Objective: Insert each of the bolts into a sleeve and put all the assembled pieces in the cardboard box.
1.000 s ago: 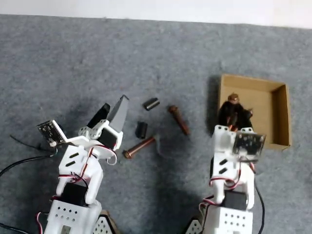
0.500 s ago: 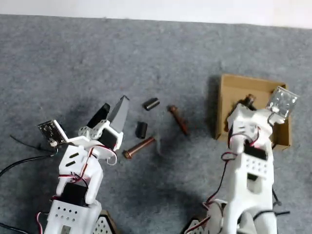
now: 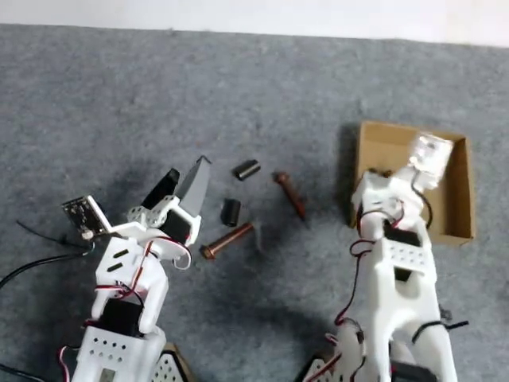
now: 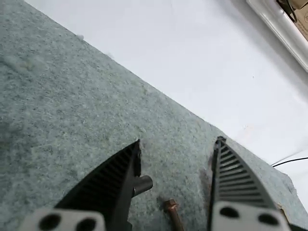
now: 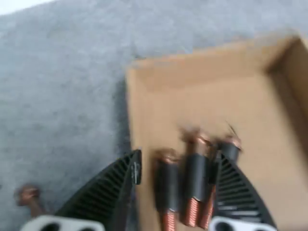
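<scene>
Three assembled pieces (image 5: 195, 180) are lying inside the cardboard box (image 3: 394, 143). The right fingers (image 5: 108, 190) are hanging spread wide just above them and seem to be gripping nothing, so that share of the job looks banked.

Out on the grey surface (image 3: 119, 95), at nine o'clock from the box, two bolts are waiting bare: the copper bolt (image 3: 228, 239) and, at two o'clock from it, the darker bolt (image 3: 293, 196). Two sleeves are lying loose as well. The near sleeve (image 3: 231, 211) is sitting just beside the copper bolt at twelve o'clock, and the far sleeve (image 3: 246, 169) is lying beyond it.

The left fingers (image 4: 115, 178) are gaping open, empty, at nine o'clock of those parts.

By my reckoning, two pairs are left to join and box.
</scene>
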Robot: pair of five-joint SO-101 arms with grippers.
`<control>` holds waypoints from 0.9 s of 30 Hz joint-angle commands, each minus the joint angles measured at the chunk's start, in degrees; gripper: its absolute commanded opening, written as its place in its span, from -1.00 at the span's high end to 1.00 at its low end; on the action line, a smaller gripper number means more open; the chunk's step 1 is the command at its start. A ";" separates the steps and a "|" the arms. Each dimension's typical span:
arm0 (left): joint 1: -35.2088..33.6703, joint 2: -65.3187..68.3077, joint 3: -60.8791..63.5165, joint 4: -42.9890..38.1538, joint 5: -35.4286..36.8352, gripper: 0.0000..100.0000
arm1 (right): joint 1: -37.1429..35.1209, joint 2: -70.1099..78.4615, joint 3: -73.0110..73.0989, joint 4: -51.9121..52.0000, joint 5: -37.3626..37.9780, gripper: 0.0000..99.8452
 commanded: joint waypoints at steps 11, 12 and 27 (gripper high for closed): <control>-6.37 -0.57 0.22 -0.18 -0.09 0.53 | -25.01 -32.48 12.26 14.55 9.05 0.59; -6.55 -0.57 0.13 -0.18 -0.09 0.53 | -26.68 -32.48 12.44 15.43 9.49 0.59; -21.76 -0.57 -1.45 0.00 9.93 0.53 | -36.00 -11.91 2.15 16.13 9.23 0.59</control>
